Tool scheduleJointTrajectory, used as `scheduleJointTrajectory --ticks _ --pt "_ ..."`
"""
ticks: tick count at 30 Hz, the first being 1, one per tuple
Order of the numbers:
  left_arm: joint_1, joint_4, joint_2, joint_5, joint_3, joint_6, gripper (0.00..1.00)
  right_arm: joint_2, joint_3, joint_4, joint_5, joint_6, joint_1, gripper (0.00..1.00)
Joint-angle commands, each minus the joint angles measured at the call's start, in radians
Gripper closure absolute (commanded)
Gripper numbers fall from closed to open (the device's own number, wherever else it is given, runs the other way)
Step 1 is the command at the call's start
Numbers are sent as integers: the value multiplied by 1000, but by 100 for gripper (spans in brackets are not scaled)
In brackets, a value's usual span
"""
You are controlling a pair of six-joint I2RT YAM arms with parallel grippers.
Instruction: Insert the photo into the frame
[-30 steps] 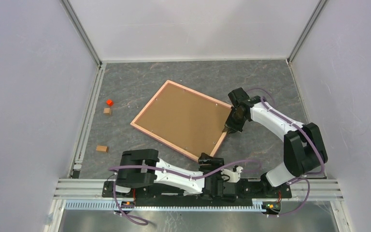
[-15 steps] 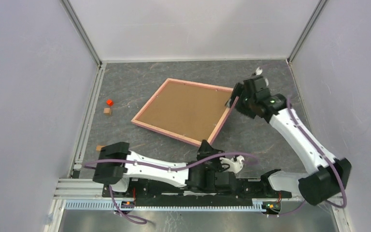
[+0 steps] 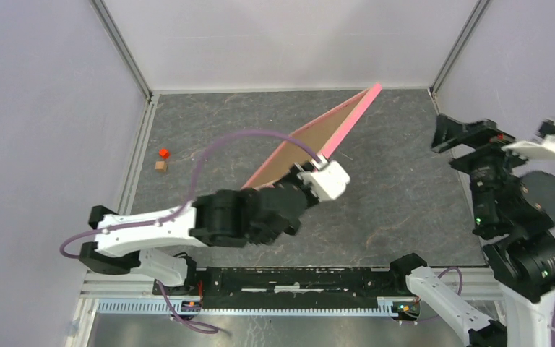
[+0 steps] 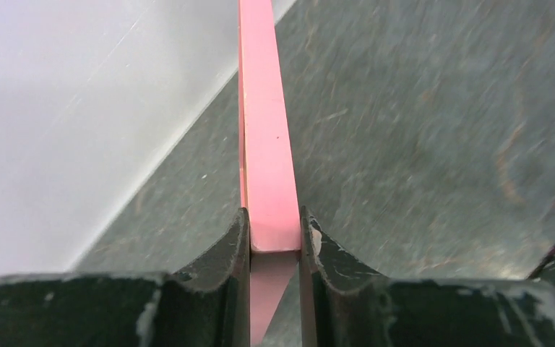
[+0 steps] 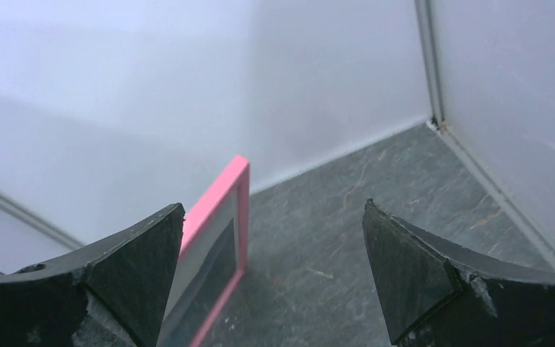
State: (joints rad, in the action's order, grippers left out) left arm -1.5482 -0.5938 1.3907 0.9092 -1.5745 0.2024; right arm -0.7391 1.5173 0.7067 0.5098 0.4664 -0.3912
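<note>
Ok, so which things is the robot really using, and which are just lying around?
For the job:
- frame, pinched on its rail by the left gripper
- photo, seemingly inside it
- brown backing board
- right gripper, open and empty

Just lying about:
- red cube
- tan block

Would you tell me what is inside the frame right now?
Overhead, the brown backing board fills the frame. The right wrist view shows the photo, pale and dark, inside; a finger hides the rest.
</note>
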Motion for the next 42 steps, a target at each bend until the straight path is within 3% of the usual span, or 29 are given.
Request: scheduleJointTrajectory --ticks 1,4,11,15,20,23,33,39,42 --pt "105 86 -103 -358 -109 -177 98 22 -42 -19 85 -58 3 2" --pt "236 109 -141 -575 -97 -315 98 13 -40 5 80 -64 2 2" --pt "486 271 -245 -810 57 -545 98 1 -80 11 26 -68 2 2" --pt "730 411 -264 -1067 181 -773 98 4 -109 8 6 -65 2 2" --pt "995 745 -209 -1348 409 -1142 98 4 -139 21 -13 -74 3 2" --pt "1089 904 -143 -1413 512 -1280 98 11 -167 20 -31 -79 2 2" --pt "1136 1337 213 -1518 682 -1516 98 18 -228 10 -47 -106 3 2" --pt "1137 1424 328 -1511 776 -1523 98 22 -250 10 -44 -117 2 2" --pt "1141 1349 326 -1483 817 -1456 86 27 -262 4 -51 -125 2 2"
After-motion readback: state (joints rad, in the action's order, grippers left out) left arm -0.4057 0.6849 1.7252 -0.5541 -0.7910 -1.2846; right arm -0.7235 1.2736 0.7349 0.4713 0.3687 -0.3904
